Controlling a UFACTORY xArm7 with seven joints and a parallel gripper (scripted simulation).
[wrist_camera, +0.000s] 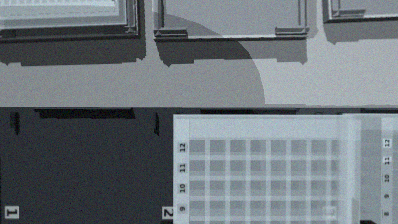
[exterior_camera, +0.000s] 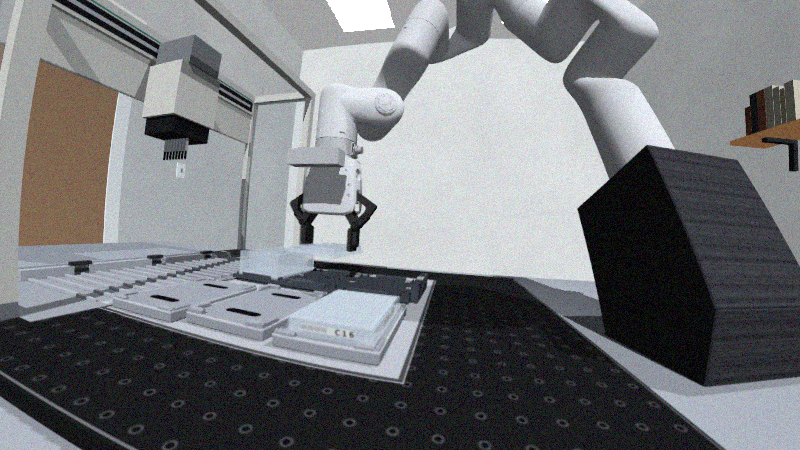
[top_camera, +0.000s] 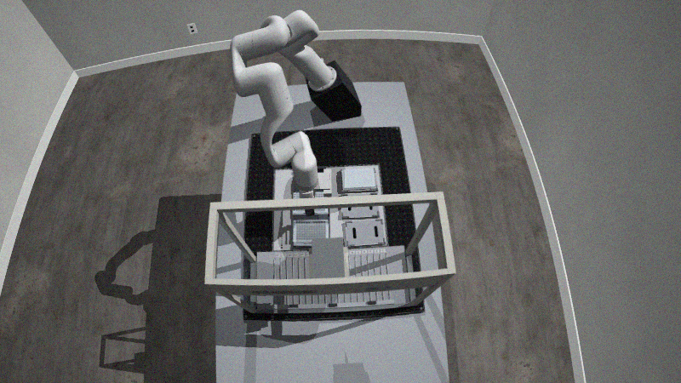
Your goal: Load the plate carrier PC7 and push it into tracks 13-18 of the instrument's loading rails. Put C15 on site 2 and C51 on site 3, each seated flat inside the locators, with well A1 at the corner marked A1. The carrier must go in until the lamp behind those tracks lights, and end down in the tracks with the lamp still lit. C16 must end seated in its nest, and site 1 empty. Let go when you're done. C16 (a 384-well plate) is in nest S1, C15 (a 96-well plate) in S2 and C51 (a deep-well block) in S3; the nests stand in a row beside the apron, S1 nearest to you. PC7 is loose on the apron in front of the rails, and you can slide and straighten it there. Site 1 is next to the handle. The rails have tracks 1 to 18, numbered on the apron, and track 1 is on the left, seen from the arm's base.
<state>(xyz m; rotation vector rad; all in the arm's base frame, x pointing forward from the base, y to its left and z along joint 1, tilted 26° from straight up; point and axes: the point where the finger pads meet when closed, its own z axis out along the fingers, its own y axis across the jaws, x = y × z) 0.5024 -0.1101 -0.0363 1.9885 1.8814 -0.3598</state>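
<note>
The instrument frame (top_camera: 329, 281) spans the 6 o'clock end of the top view, with the rails (exterior_camera: 111, 268) under it. The arm (exterior_camera: 358, 106) reaches in from its pedestal (exterior_camera: 688, 268) at 12 o'clock.

Carrier PC7 (wrist_camera: 75, 165) lies on the apron short of the rails, not yet pushed in (probably left out so the sites stay reachable from above). The nest row is at 3 o'clock of it:
- S1 (exterior_camera: 335, 344) holds C16 (exterior_camera: 346, 313), which looks flat.
- S2 (exterior_camera: 243, 313) and S3 (exterior_camera: 167, 299) hold nothing.

On the carrier, C51 (exterior_camera: 274, 263) already sits on the site nearest the rails.

The gripper (exterior_camera: 330, 243) points straight down with its jaws clamped wide on C15 (wrist_camera: 265, 170), gripped across the plate so it stays level. In the wrist view the plate hangs beside the "2" mark (wrist_camera: 167, 213), so I judge this is the lowering onto site 2; it looks just above the locators, contact not confirmable. The area by the "1" mark (wrist_camera: 11, 212) is bare dark deck. The A1 corner can't be read.
</note>
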